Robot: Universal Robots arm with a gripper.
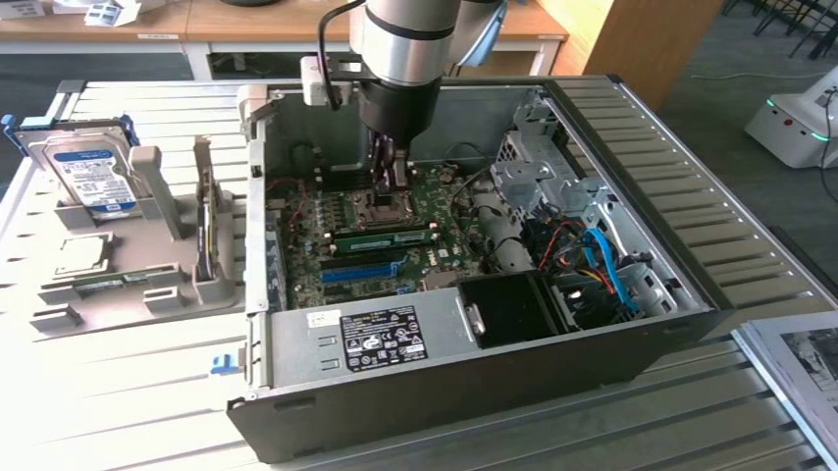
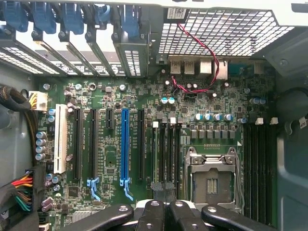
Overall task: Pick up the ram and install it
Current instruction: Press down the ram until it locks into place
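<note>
The ram (image 1: 381, 236) — a green stick — lies seated flat in a slot on the motherboard (image 1: 343, 257), beside the processor socket (image 1: 383, 208). The arm (image 1: 407, 44) hangs straight down into the open computer case (image 1: 615, 324) on the desk (image 1: 118, 392). Its tool (image 1: 392, 169) — fingers pressed together, gripping nothing — sits above the ram slots, beside the socket.

One open computer case (image 1: 433, 383) sits on one table (image 1: 131, 392), holding one motherboard (image 2: 144, 144). One tool (image 2: 163, 211) hangs above the board. Just ahead of the tool lies one long blue slot (image 2: 125, 144); beside the tool, one metal processor socket (image 2: 211, 180). One ram (image 1: 384, 236) stick lies in the case. One hard drive (image 1: 94, 172) stands outside.
</note>
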